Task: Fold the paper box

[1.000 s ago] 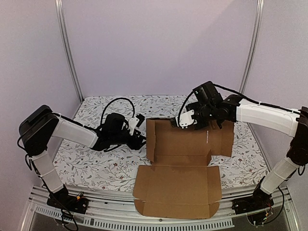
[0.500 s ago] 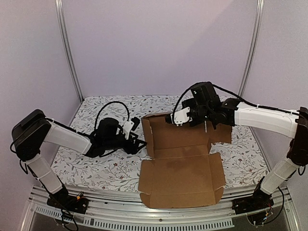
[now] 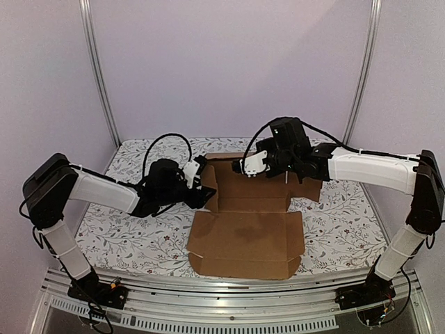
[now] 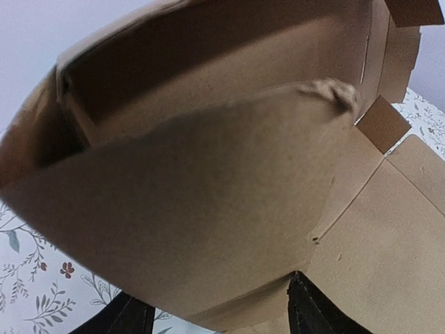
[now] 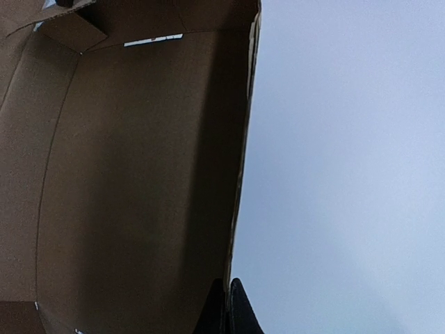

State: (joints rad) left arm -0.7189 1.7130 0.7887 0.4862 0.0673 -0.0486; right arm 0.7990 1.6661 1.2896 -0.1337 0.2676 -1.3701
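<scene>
The paper box [image 3: 243, 240] is plain brown cardboard, its wide front panel lying flat on the table. Its back wall stands raised. My right gripper [image 3: 245, 169] pinches that wall's top edge, and in the right wrist view the gripper [image 5: 228, 282] is shut on the thin cardboard edge [image 5: 240, 174]. My left gripper [image 3: 203, 182] is at the box's left end. Seen from the left wrist, a curved side flap [image 4: 208, 195] fills the view, with the gripper [image 4: 214, 296] open and its dark fingers [image 4: 309, 313] wide apart under the flap.
A floral cloth [image 3: 118, 229] covers the table. Metal posts [image 3: 97, 69] stand at the back corners before lilac walls. An aluminium rail [image 3: 208, 306] runs along the near edge, between the arm bases. Black cables [image 3: 163, 142] loop over the left arm.
The right gripper has carried the box's back wall leftward, and the whole box has slid left. The left gripper has risen a little by the box's left flap.
</scene>
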